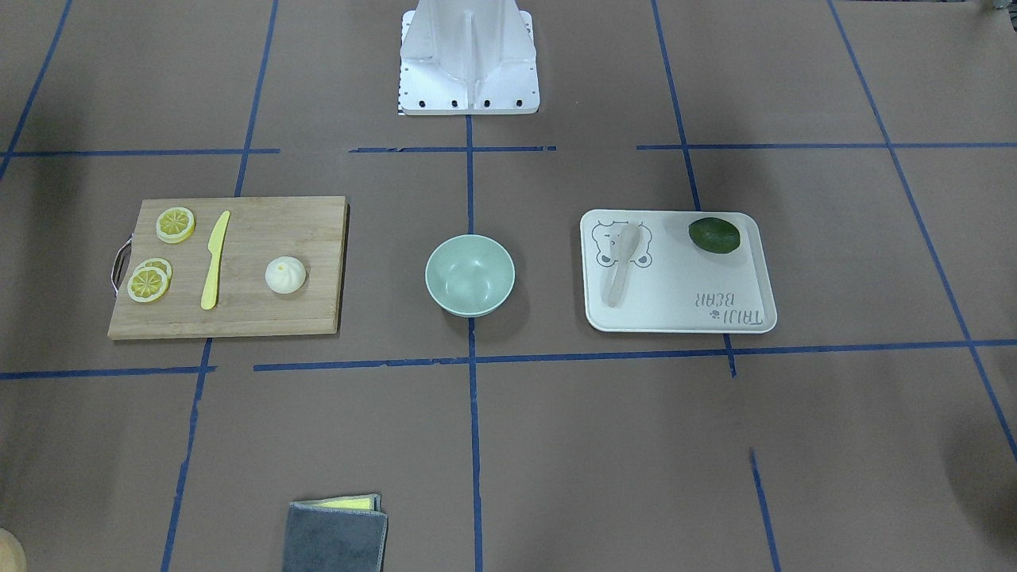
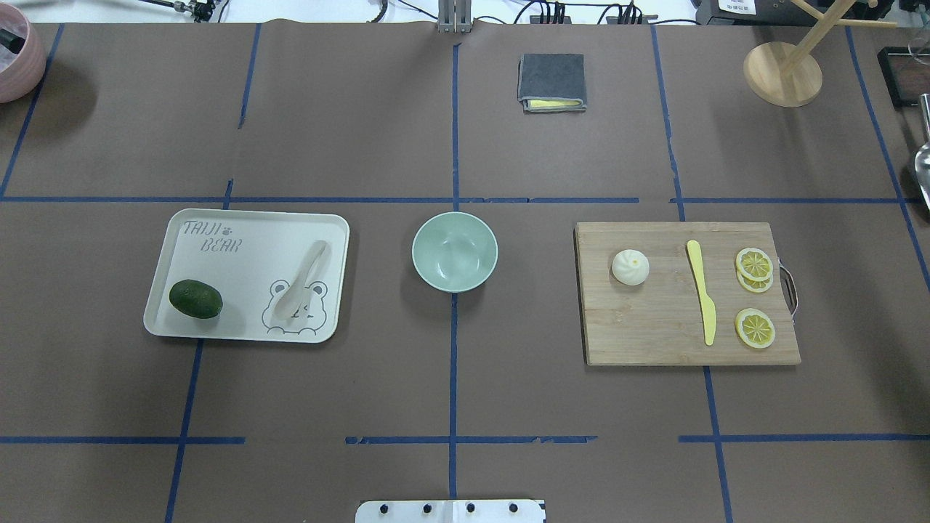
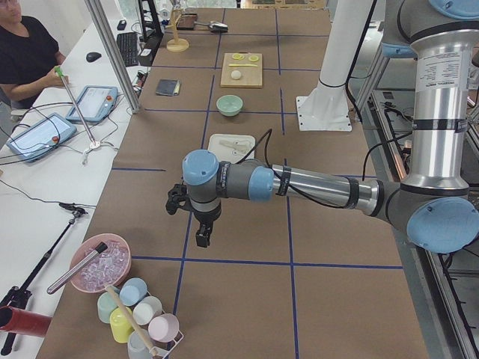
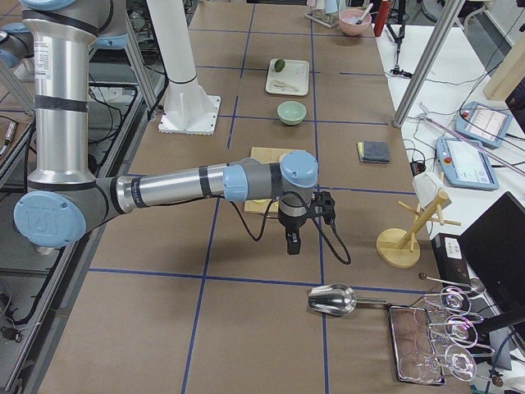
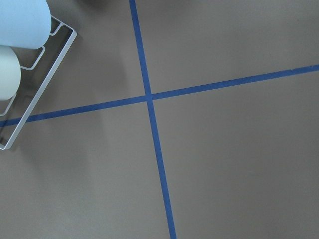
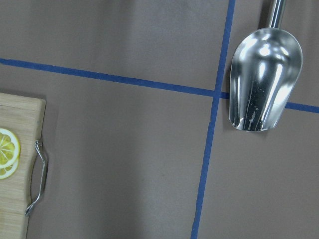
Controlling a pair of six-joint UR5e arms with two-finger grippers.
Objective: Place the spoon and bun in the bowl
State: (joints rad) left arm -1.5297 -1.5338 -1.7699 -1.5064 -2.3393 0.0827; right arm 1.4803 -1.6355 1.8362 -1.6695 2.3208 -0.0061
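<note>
- Brown surface below left pincer (image 3: 201, 238), which points down off a level, outstretched forearm; jaw gap cannot be told.
- Spoon (image 2: 304, 280) on tray (image 2: 247, 265), well beyond that pincer toward mid-surface; long axis slanted, scoop robot-side; left arm nearer.
- Bowl (image 2: 455, 252) next beyond, holding neither item yet.
- Bun (image 2: 630, 266) on board (image 2: 654, 327), farther on, nearer right pincer (image 4: 293, 244); its jaw gap likewise cannot be told.

overhead and front views face oppositely, sharing the bowl (image 1: 469, 275).

Spoon (image 2: 301, 280) on tray (image 2: 251, 243), bun (image 2: 630, 267) on board (image 2: 654, 327) (mint bowl (image 2: 455, 252) between)
</note>
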